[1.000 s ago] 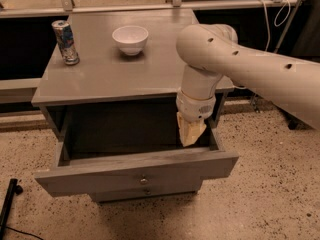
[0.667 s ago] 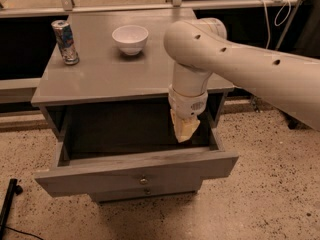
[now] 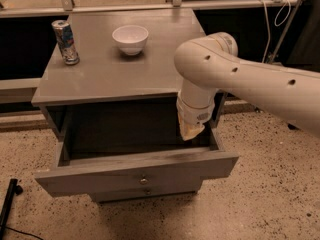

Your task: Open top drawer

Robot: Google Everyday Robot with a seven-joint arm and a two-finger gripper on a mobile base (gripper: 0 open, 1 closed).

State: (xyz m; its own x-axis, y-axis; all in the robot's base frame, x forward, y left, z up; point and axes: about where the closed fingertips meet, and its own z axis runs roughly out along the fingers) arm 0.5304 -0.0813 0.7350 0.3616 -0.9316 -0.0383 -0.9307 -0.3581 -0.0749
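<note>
The top drawer point(image 3: 135, 171) is a grey wooden drawer with one small round metal knob point(image 3: 143, 180) at the centre of its front. It stands pulled far out of the grey cabinet point(image 3: 115, 74), and its deep dark box is open to view. My gripper point(image 3: 190, 130) hangs from the white arm point(image 3: 240, 79) over the right rear part of the drawer box, above its inside. It touches nothing that I can see.
A white bowl point(image 3: 130, 38) and a drink can point(image 3: 65, 42) stand on the cabinet top. A lower drawer front point(image 3: 145, 192) shows just under the open drawer. Speckled floor surrounds the cabinet. A black object point(image 3: 8, 204) lies at the lower left.
The arm and gripper swung left over the drawer, then back right. The drawer has stayed pulled out.
</note>
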